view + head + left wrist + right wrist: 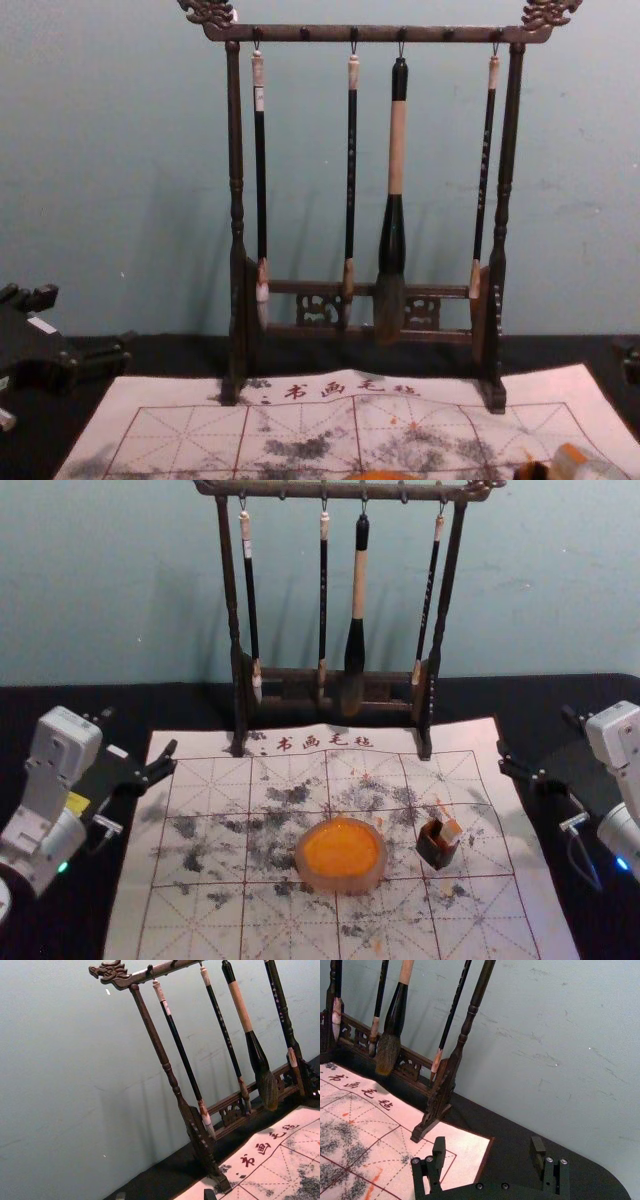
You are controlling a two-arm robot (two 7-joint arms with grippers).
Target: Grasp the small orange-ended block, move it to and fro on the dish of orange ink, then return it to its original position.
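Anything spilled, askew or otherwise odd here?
The white gridded mat carries dark smudges and fainter orange streaks outside the round dish of orange ink, probably stray ink. Nothing looks toppled.

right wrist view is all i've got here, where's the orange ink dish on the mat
Observer: In the head view, the ink dish sits on the mat, to the left of the small dark holder.
Operator: ok and the block, has either gripper got it
Observer: Neither. In the head view the block appears to stand tilted in the holder, while the left gripper is open by the mat's left side and the right gripper open by its right.
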